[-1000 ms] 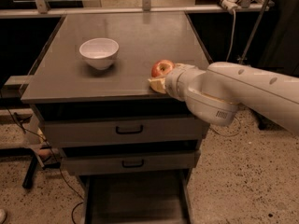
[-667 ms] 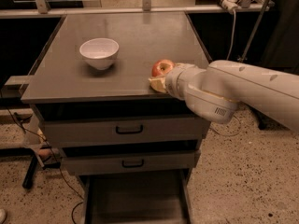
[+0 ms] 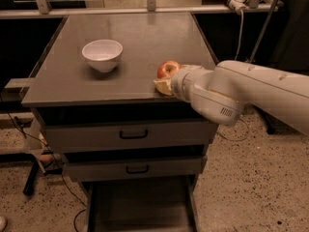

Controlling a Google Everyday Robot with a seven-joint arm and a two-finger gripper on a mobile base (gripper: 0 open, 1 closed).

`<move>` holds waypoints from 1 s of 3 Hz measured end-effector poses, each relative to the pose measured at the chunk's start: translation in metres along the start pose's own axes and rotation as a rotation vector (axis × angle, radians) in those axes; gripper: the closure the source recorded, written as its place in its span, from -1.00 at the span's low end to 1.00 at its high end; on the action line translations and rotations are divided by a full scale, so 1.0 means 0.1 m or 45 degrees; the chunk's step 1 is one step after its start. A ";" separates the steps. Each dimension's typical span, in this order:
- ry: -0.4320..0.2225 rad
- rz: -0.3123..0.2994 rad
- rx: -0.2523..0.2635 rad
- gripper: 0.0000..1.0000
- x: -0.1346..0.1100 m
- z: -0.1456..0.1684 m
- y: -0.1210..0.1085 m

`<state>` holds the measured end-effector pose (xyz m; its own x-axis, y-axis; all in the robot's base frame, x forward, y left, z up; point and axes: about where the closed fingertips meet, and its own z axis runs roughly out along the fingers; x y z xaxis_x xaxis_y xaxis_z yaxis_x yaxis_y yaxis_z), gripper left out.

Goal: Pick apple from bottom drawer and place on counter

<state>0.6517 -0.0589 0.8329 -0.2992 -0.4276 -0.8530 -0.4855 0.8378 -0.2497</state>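
Note:
The red apple [image 3: 168, 68] with yellowish patches is at the front right of the grey counter [image 3: 135, 33], at or just above its surface. My gripper [image 3: 164, 82] is right against the apple, reaching in from the right, with the white arm behind it hiding most of it. The bottom drawer [image 3: 140, 209] is pulled open below the cabinet, and the part of its grey floor that shows is bare.
A white bowl [image 3: 102, 55] stands on the left of the counter. Two upper drawers with black handles [image 3: 133, 135] are shut. Cables and a dark stand leg [image 3: 32, 178] lie on the speckled floor at the left. A rail with poles runs behind the counter.

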 end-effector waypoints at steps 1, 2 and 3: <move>0.000 0.000 0.000 0.15 0.00 0.00 0.00; 0.000 0.000 0.000 -0.32 0.00 0.00 0.00; 0.000 0.000 0.000 -0.79 0.00 0.00 0.00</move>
<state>0.6517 -0.0589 0.8330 -0.2991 -0.4276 -0.8530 -0.4854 0.8378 -0.2498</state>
